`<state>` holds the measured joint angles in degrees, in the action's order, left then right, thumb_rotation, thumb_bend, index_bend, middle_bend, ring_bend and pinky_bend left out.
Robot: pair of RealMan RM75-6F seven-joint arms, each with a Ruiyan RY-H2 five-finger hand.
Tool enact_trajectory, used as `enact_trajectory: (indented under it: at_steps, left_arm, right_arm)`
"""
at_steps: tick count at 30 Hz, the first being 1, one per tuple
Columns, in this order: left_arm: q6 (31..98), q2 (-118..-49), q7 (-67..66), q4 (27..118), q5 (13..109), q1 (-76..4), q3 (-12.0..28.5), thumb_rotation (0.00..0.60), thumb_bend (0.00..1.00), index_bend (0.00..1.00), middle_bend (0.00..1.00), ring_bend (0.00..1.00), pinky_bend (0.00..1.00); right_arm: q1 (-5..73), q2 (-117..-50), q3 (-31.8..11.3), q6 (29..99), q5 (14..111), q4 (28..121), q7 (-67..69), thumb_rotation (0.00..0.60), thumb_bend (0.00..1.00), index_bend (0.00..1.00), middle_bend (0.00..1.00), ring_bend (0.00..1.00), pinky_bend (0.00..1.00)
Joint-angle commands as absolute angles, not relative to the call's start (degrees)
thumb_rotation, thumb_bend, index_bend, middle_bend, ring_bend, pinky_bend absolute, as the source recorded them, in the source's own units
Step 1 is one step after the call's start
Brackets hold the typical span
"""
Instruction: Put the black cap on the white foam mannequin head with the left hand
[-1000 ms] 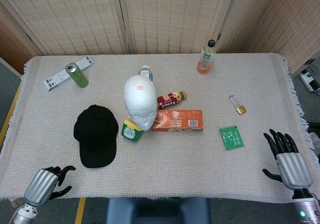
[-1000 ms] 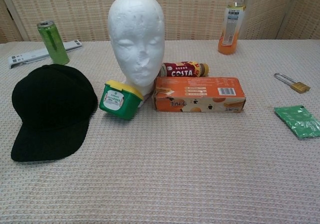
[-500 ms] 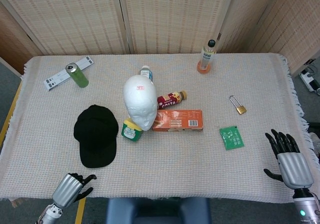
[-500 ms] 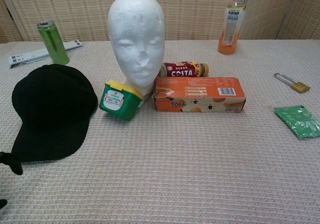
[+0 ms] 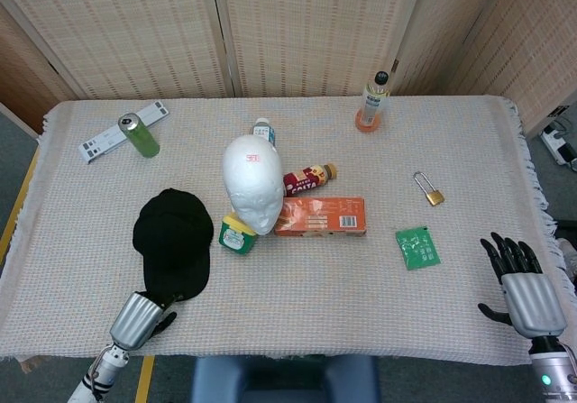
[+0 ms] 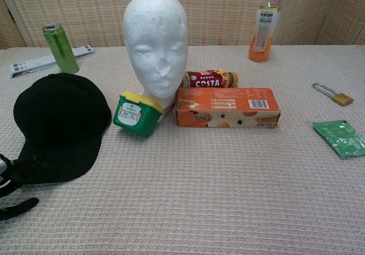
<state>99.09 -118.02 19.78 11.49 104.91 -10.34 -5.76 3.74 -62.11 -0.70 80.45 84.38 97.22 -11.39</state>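
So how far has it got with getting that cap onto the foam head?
Barely started. The black cap lies flat on the table, and the white foam head is bare. The left hand has reached the cap's brim; whether it grips is unclear. Lifting and placing remain. The right hand rests idle.

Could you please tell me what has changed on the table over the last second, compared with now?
The left hand has moved in from the table's near left corner toward the brim of the black cap and now reaches its front edge; whether it grips yet is unclear. The cap itself has not shifted. The right hand stays open near the right edge, and the white foam mannequin head is unmoved.
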Motion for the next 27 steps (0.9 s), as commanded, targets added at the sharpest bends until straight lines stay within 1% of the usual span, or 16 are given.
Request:
enact_trajectory:
  at_steps: [1, 9, 19, 24, 27]
  left_arm:
    - [97.8, -118.8, 19.8, 10.5, 103.9, -11.2, -5.5, 0.6, 0.32, 0.44, 1.0, 0.93, 0.97]
    - [95.6, -119.9, 19.9, 9.2, 101.7, -12.8, -5.2, 0.6, 0.32, 0.43, 1.0, 0.93, 0.97]
    - [93.5, -120.7, 19.9, 8.1, 99.3, -14.3, -4.6, 0.6, 0.34, 0.43, 1.0, 0.93, 0.97]
    - [93.3, -120.8, 20.3, 7.9, 97.9, -15.3, -3.8, 0.6, 0.39, 0.48, 1.0, 0.93, 0.97]
    - [93.5, -120.9, 21.0, 8.1, 96.7, -16.0, -2.9, 0.6, 0.42, 0.54, 1.0, 0.93, 0.97]
  right_arm:
    - [3.8, -62.1, -0.8, 80.2, 84.0, 97.2, -11.6, 0.6, 0.04, 0.0, 0.0, 0.0, 0.0]
    - [4.0, -61.8, -0.9, 79.6, 83.2, 97.5, -11.7, 0.6, 0.04, 0.0, 0.0, 0.0, 0.0]
    - [4.2, -61.3, -0.6, 78.5, 82.4, 98.0, -12.1, 0.6, 0.04, 0.0, 0.0, 0.0, 0.0]
    - [4.4, -61.1, -0.4, 77.9, 82.2, 98.2, -12.1, 0.6, 0.04, 0.0, 0.0, 0.0, 0.0]
    - [4.5, -60.9, -0.3, 77.6, 82.2, 98.4, -12.1, 0.6, 0.04, 0.0, 0.0, 0.0, 0.0]
